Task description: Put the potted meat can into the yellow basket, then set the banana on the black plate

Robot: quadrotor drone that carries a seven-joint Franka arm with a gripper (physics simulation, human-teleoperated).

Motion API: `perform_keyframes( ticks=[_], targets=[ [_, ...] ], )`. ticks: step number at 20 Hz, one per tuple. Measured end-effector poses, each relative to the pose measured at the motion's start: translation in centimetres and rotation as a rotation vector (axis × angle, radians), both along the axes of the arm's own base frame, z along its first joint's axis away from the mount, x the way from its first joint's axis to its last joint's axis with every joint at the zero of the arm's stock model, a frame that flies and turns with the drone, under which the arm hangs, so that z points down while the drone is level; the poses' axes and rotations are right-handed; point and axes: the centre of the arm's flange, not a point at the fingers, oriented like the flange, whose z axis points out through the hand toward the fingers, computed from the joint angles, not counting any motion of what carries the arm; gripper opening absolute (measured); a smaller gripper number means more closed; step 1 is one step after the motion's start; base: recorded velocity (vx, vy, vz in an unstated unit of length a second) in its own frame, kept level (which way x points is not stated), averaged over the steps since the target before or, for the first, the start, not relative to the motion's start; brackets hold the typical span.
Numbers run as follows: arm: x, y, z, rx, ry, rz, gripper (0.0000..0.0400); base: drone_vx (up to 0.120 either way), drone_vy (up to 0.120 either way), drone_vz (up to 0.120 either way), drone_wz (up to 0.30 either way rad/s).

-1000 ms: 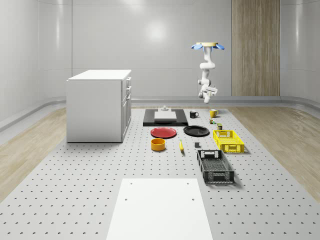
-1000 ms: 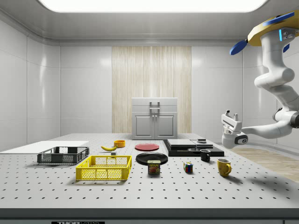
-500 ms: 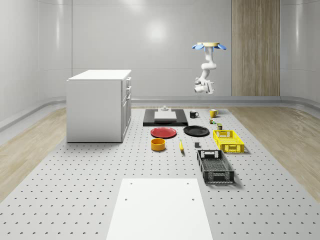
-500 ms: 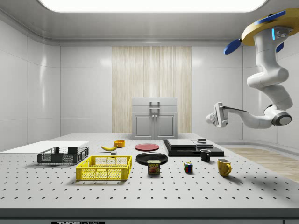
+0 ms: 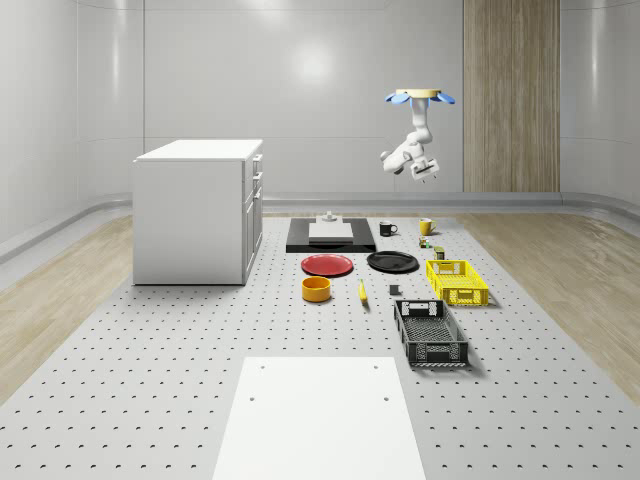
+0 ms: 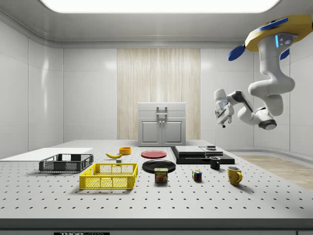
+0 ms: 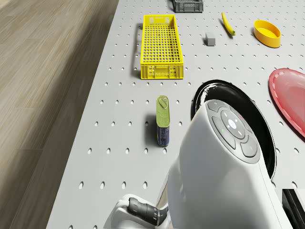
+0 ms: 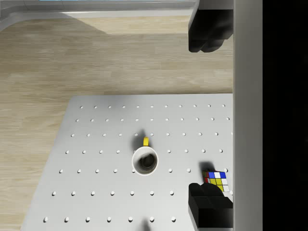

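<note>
Hovering high over the table's far end, fingers (image 8: 210, 33) apart, empty.
Need to drop onto can (image 7: 162, 119), centred, grip its narrow sides, then to basket (image 7: 161, 46).

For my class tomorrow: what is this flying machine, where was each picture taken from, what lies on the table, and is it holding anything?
It is a simulated drone carrying a jointed arm with a gripper. It hovers high above the table's far end. Two pictures come from fixed cameras: one overlooking the whole scene, one at the side. One camera sits on the drone's body, one on the arm's wrist. On the table lie a potted meat can, yellow basket, banana, black plate, red plate, mugs, a puzzle cube and a dark basket. The gripper is open, holding nothing.
</note>
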Motion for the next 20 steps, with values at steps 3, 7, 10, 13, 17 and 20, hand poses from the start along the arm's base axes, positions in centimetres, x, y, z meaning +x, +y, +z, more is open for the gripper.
perform_keyframes(
  ticks=[3,7,10,13,17,20],
  targets=[
    [0.0,-1.3,-0.4,-0.138,0.003,-0.004,0.04,0.12,0.0,-0.12,0.0],
    [0.0,-2.3,-0.6,-0.239,0.006,-0.007,0.04,0.12,0.0,-0.12,0.0],
    [0.0,-2.7,-0.6,-0.278,0.007,-0.008,0.04,0.12,-0.107,-0.12,0.0],
    [0.0,-2.9,-0.6,-0.301,0.008,-0.008,0.04,0.12,0.0,-0.12,0.0],
    [0.0,-3.1,-0.6,-0.318,0.008,-0.008,0.04,0.12,0.0,-0.12,0.0],
    [0.0,-3.1,-0.6,-0.324,0.009,-0.008,0.04,0.12,0.0,-0.12,0.0]
  ],
)
